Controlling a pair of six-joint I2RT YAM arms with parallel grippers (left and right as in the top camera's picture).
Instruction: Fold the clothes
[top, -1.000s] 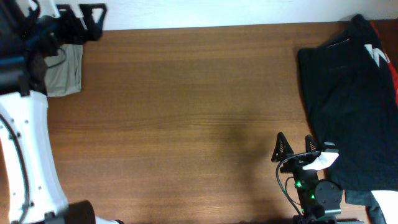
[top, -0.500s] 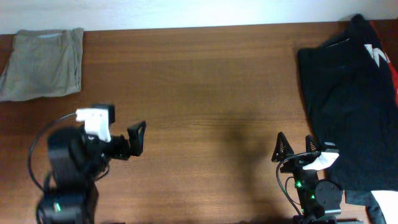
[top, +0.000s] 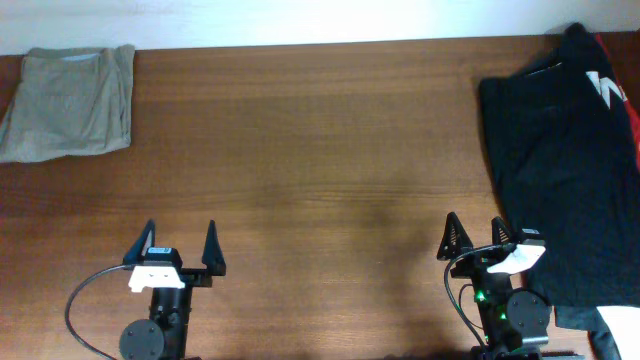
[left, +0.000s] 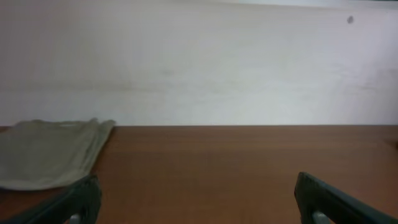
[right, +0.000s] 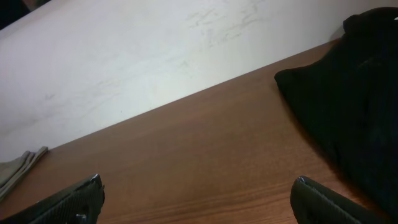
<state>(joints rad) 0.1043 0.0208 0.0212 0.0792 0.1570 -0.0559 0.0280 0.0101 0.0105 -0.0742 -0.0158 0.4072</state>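
Observation:
The khaki-beige shorts (top: 70, 102) lie folded flat at the far left corner of the table; they also show in the left wrist view (left: 46, 152) and as a sliver in the right wrist view (right: 15, 169). My left gripper (top: 178, 246) is open and empty near the front edge at the left, far from the shorts. My right gripper (top: 475, 235) is open and empty near the front edge at the right.
A heap of black clothing (top: 570, 150) with white and red marks covers the right side of the table, close beside the right gripper; it also shows in the right wrist view (right: 348, 93). A white wall (left: 199, 62) runs behind the table's far edge.
The left arm has swung away from the shorts at the far left corner and come back to the front edge, its gripper open. The shorts lie uncovered. The right arm has not moved.

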